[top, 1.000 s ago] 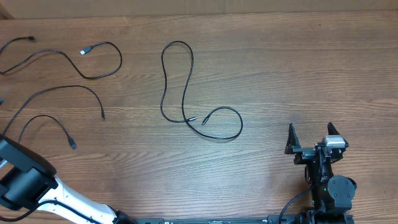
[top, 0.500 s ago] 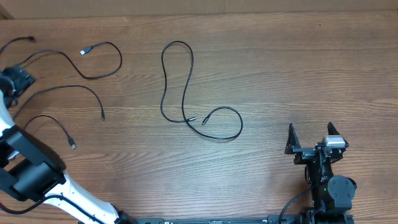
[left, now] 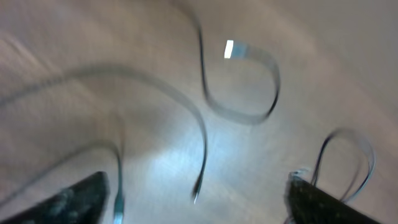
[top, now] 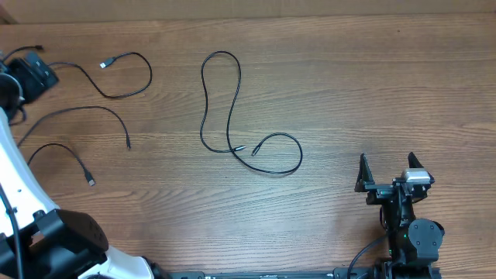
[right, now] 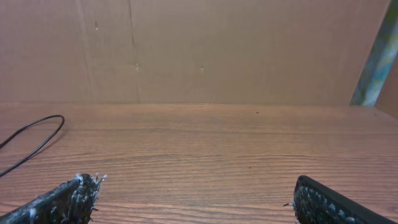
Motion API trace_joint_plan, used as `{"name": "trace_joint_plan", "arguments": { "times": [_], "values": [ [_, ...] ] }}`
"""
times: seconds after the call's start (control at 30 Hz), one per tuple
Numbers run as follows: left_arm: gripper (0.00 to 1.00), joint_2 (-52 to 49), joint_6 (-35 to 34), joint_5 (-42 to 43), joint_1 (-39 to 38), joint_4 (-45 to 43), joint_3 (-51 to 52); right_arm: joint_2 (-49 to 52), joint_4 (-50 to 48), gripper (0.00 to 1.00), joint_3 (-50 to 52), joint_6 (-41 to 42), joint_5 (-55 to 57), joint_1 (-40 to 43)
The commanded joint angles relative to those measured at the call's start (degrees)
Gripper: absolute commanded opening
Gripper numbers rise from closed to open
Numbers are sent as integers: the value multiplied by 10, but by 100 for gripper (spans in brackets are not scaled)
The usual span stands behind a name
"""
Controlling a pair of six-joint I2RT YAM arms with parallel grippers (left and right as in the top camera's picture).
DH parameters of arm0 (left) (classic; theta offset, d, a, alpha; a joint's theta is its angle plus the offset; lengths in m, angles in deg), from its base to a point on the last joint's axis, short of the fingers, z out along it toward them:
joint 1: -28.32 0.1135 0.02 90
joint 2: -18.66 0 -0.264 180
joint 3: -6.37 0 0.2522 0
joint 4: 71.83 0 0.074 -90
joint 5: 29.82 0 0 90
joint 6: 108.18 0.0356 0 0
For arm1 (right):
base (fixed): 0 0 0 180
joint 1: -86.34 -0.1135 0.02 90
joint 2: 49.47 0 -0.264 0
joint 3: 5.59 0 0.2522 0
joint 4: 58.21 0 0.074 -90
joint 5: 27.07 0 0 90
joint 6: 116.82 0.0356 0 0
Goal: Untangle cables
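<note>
Several thin black cables lie on the wooden table. One with a silvery plug (top: 105,63) curls at the top left, and the blurred left wrist view shows that plug (left: 229,48) too. Two more cables (top: 85,109) (top: 58,146) arc below it. A long cable (top: 205,101) loops in the middle and crosses itself near its two ends. My left gripper (top: 36,72) hovers over the top-left cables, open, holding nothing (left: 198,210). Open as well, my right gripper (top: 390,168) rests at the lower right, far from the cables (right: 199,208).
The left arm's white link (top: 19,186) runs along the table's left edge. The right arm's base (top: 415,236) sits at the front right. A cardboard wall (right: 199,50) stands behind the table's far edge.
My left arm has swung from the lower left up to the top-left cables. The cables and the right arm have not moved.
</note>
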Motion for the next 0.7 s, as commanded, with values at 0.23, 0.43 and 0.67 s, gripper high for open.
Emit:
{"name": "trace_joint_plan", "arguments": {
  "times": [0.23,0.43,0.67],
  "values": [
    [80,-53,14,-4,-44,47,153,-5,-3,100,6,2,-1,0],
    [77,-29,9,12,-46,87,153,-5,-3,100,6,2,-1,0],
    [72,76,2,6,-45,129,155,-5,-3,100,6,2,-1,0]
  ]
}}
